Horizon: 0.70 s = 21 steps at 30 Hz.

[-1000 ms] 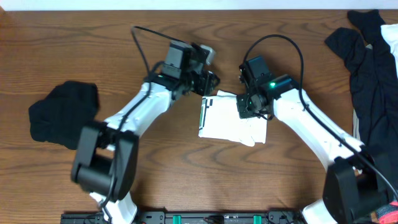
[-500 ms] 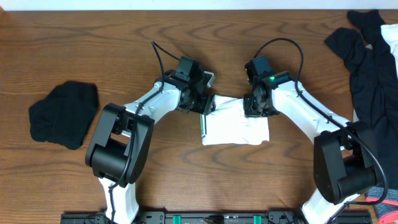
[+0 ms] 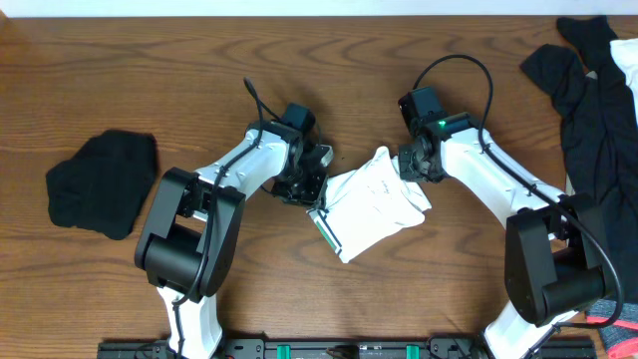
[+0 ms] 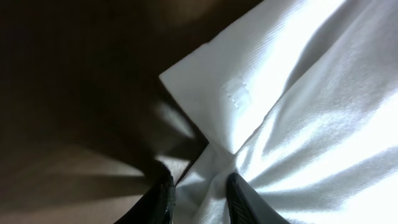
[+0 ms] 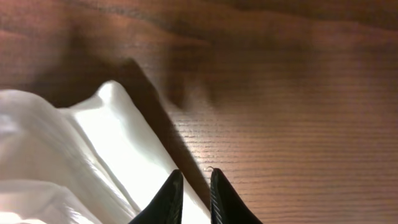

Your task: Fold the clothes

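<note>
A white folded garment (image 3: 374, 204) lies tilted on the wooden table (image 3: 299, 80) at the centre. My left gripper (image 3: 317, 185) is at its left edge; in the left wrist view the jaws (image 4: 199, 194) are shut on a pinch of the white cloth (image 4: 298, 112). My right gripper (image 3: 412, 168) is at the garment's upper right edge, where the cloth bunches up. In the right wrist view its fingers (image 5: 193, 186) are nearly together on the edge of the white cloth (image 5: 93, 155).
A crumpled black garment (image 3: 103, 182) lies at the left of the table. A heap of black and white clothes (image 3: 596, 90) lies at the far right edge. The arms' bases stand at the front edge.
The white garment lay square and now sits turned, its lower left corner swung toward the front. The left gripper has dropped a little lower and the right gripper has shifted slightly down and right.
</note>
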Each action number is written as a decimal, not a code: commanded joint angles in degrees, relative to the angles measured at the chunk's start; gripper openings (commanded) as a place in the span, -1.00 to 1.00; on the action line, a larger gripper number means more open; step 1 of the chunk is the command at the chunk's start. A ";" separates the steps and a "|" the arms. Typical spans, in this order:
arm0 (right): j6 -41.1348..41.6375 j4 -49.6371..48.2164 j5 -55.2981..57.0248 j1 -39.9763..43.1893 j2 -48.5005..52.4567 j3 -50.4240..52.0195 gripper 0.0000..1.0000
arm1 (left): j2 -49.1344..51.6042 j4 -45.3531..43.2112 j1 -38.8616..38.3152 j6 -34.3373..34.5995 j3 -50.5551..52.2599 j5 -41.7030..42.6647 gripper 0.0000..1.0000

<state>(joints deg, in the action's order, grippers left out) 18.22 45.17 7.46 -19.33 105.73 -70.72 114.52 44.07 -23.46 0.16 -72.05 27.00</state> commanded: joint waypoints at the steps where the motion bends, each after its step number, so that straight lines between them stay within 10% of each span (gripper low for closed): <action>1: -1.16 2.12 -3.39 0.42 -0.42 -0.85 -0.72 | 1.20 1.07 0.04 0.28 1.31 -3.10 -0.38; 18: -7.85 15.74 -18.27 -0.31 -17.11 -2.32 -0.38 | -12.39 0.68 0.68 1.05 1.31 -9.92 -0.35; 21: -7.78 15.47 -18.47 -0.81 -15.69 -1.29 -0.36 | -14.80 -1.49 0.68 1.18 1.31 -13.86 0.18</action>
<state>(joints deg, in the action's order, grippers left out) 11.25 60.58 -9.04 -19.49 88.38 -72.82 102.08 43.55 -23.07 0.25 -70.70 18.83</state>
